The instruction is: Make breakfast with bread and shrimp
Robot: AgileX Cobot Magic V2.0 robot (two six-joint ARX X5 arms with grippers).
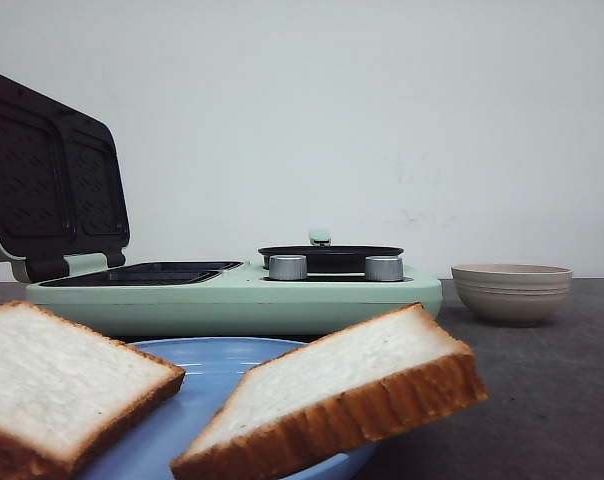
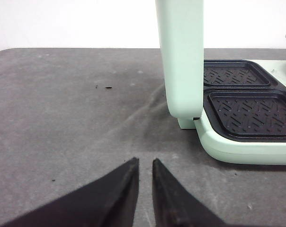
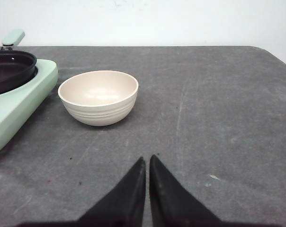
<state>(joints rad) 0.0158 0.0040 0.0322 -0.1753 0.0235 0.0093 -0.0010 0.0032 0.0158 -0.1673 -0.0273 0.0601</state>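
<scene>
Two bread slices on blue plate, 6 o'clock of open sandwich maker. Both grippers, left gripper and right gripper, nearly closed, empty. Bread likely light, soft, crushable: pinch crust edge gently. No shrimp visible; bowl looks empty.

Plain white wall behind; dark grey matte tabletop, faintly scuffed; even, soft light.
</scene>
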